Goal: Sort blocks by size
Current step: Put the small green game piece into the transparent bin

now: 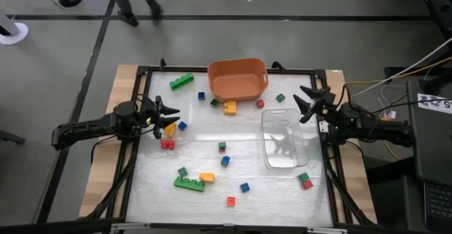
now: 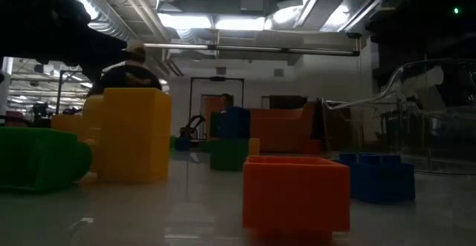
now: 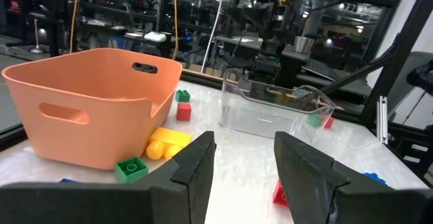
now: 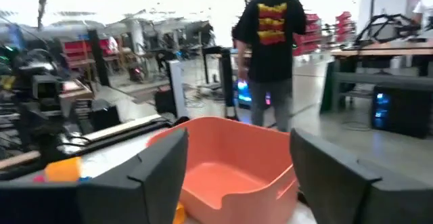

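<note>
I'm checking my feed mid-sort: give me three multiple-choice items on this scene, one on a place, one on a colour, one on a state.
1. Where is the orange bin?
A. Far middle of the table
B. Near left corner
C. Inside the clear tray

2. What colour is the long brick left of the bin?
A. Red
B. Green
C. Blue

3. How do the right gripper fingers stand?
A. Shut on a block
B. Open, holding nothing
C. Shut, empty

Answers: 1 A, the high view shows it at the far edge, beside the clear tray. 2 B, it shows green from above. 3 B, the right wrist view shows the fingers spread with nothing between them.
</note>
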### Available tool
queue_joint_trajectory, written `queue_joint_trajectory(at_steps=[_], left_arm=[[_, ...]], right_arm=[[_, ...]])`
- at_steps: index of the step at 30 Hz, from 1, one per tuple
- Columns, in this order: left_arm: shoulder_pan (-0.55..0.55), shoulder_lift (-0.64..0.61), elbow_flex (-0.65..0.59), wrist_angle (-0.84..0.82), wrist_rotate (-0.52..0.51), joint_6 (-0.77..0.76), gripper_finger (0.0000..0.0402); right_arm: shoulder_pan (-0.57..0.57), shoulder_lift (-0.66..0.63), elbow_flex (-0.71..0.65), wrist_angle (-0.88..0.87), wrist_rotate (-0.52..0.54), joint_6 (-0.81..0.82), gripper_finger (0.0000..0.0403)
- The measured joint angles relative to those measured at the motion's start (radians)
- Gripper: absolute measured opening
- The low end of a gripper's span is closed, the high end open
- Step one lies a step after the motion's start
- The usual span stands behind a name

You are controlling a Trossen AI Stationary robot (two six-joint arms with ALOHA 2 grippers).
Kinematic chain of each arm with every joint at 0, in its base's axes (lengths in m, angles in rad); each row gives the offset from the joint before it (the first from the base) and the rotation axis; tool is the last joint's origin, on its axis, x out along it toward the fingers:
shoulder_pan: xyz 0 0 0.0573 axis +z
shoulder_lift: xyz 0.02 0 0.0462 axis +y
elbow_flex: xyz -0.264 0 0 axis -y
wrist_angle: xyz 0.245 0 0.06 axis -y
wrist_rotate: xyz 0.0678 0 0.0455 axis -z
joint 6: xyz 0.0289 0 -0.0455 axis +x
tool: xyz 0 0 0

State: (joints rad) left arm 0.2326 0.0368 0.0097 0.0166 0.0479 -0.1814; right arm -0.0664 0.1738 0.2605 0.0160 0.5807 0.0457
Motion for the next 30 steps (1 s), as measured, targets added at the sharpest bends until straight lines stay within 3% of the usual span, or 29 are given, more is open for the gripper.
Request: queue_joint_trajectory(at_steps=[4, 8, 14, 19, 23, 30], left_arm=[[0.000, 0.000, 0.000, 0.000, -0.010, 0.002, 0.0143], [0.000, 0.000, 0.000, 0.000, -0.010, 0.005, 0.0143], [0.000, 0.000, 0.000, -0.001, -0.011, 0.005, 0.0143], [0.000, 0.000, 0.000, -0.002, -0.011, 0.005, 0.0143], [0.000, 0.000, 0.000, -0.003, -0.012, 0.005, 0.0143], [0.000, 0.000, 0.000, -0.003, -0.012, 0.005, 0.0143]], right_arm=[[-0.006, 0.159, 0.157, -0.124, 0.082, 0.000, 0.0268], [-0.087, 0.350, 0.364, -0.307, 0.123, 0.016, 0.0268], [-0.323, 0.646, 0.718, -0.704, -0.109, 0.091, 0.0268], [-0.533, 0.876, 0.924, -0.953, -0.309, 0.104, 0.0269], [-0.640, 1.056, 0.995, -1.061, -0.439, 0.079, 0.0269], [-0.746, 1.304, 1.007, -1.099, -0.498, 0.024, 0.0269]])
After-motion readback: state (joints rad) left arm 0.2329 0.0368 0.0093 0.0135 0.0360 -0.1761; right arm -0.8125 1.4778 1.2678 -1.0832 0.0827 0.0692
